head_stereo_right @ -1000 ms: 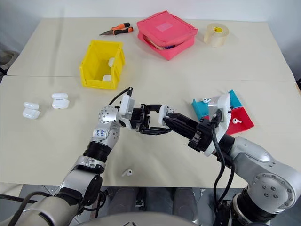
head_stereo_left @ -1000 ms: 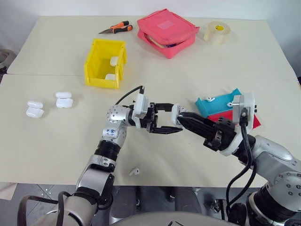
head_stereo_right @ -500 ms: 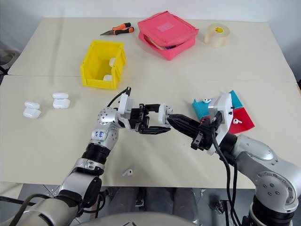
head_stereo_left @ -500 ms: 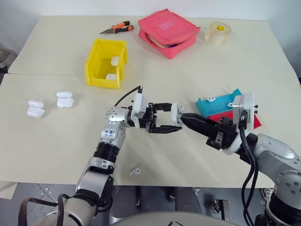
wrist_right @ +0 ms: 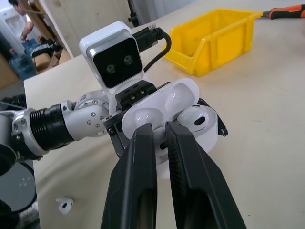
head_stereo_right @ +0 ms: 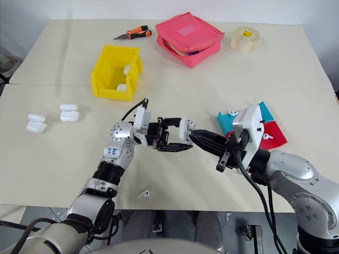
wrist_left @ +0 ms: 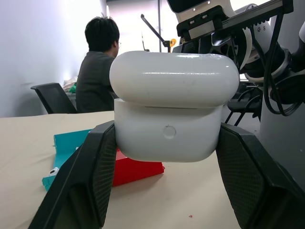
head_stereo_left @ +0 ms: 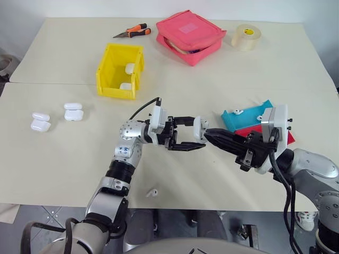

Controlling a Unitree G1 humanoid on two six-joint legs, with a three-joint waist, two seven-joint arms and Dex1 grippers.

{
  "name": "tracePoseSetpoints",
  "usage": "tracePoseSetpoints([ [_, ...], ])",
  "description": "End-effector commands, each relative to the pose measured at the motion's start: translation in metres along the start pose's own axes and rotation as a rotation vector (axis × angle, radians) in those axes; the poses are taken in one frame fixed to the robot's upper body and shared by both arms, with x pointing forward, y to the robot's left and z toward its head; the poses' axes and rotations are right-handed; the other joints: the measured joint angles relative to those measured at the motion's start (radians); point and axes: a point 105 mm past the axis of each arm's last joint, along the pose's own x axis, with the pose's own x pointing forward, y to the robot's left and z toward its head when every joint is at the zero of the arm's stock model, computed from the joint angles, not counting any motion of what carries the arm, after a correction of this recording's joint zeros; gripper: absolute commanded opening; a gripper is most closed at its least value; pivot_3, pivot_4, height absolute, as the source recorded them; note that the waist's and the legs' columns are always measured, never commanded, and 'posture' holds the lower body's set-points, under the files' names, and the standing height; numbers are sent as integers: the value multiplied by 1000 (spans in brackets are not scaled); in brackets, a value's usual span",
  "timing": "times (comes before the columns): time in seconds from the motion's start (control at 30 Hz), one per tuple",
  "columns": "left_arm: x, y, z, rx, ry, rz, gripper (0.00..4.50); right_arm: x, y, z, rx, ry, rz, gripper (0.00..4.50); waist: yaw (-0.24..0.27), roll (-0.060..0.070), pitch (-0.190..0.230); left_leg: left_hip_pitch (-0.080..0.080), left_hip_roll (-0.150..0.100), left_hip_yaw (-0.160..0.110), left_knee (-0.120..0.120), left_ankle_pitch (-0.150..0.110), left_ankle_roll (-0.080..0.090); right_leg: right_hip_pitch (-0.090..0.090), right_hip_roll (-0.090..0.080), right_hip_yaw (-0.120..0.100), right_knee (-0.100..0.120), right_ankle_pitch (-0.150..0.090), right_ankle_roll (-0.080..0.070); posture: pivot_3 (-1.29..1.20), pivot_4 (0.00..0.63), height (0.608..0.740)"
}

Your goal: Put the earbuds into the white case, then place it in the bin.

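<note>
Left gripper clamped the open white case; right gripper — fingers nearly closed — met it from three o'clock; best seat the earbud squarely, gently

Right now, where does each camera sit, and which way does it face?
Left eye, right eye: on the head, facing forward and down over the table; both arms show.
Left wrist: along the left end effector, looking at the case it clamps.
Right wrist: along the right end effector, facing the open case and the bin.
Shared: every view shows the case.
</note>
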Motion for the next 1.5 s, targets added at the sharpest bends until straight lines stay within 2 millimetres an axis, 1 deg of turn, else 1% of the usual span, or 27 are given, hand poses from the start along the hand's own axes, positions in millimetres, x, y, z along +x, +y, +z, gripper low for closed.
tracePoseSetpoints([
  [0.03,4,2,14,67,-49,-2,2758,-1,0,-2,-20,36,5,432,0,0,0,0,0,0,0,0,0,0,0,0,0,0,0,0,150,740],
  [0.23,2,2,11,67,-41,5,2758,0,2,7,-62,24,27,432,0,0,0,0,0,0,0,0,0,0,0,0,0,0,0,0,150,740],
  [0.33,3,2,11,69,-40,6,2758,1,1,9,-75,21,32,977,0,0,0,0,0,0,0,0,0,0,0,0,0,0,0,0,150,740],
  [0.4,3,3,11,71,-39,8,2758,2,1,11,-83,16,32,1664,0,0,0,0,0,0,0,0,0,0,0,0,0,0,0,0,150,740],
  [0.63,0,5,9,67,-33,21,2758,1,3,14,-103,14,45,1664,1,0,0,0,0,0,0,0,1,0,0,0,0,0,0,0,150,740],
  [0.77,-6,7,4,52,-17,43,2758,0,5,21,-127,8,52,1664,0,0,0,0,0,0,0,0,1,0,0,0,0,0,0,0,150,740],
  [0.93,-12,12,-1,44,12,56,2758,-4,1,25,-160,25,29,1664,1,-1,0,0,0,0,0,0,1,0,0,0,0,0,0,0,150,740],
  [1.07,-16,19,-6,48,93,56,2758,-10,-6,26,-209,75,-12,1664,2,-1,0,-1,0,0,0,-1,1,0,0,0,-1,0,0,0,150,740],
  [1.17,-14,23,-8,79,177,15,2758,-9,-10,29,-261,97,-42,1664,2,-1,0,-1,0,0,0,-1,1,0,0,-1,-1,0,0,0,150,740],
  [1.27,-10,30,-7,112,256,-2,2758,-3,-5,30,-313,131,-25,1045,1,-1,0,-1,0,0,0,-1,1,0,0,-1,-1,0,0,0,150,740],
  [1.37,-4,35,-7,151,322,-24,2758,15,-1,38,-365,117,-3,31,-1,-1,0,-1,0,0,0,-1,1,0,0,-1,-1,0,0,0,150,740],
  [1.5,3,41,-5,172,357,-20,2758,36,-1,43,-415,146,14,31,-3,-1,1,-1,1,1,0,0,1,-1,0,-1,0,0,0,0,150,740],
])
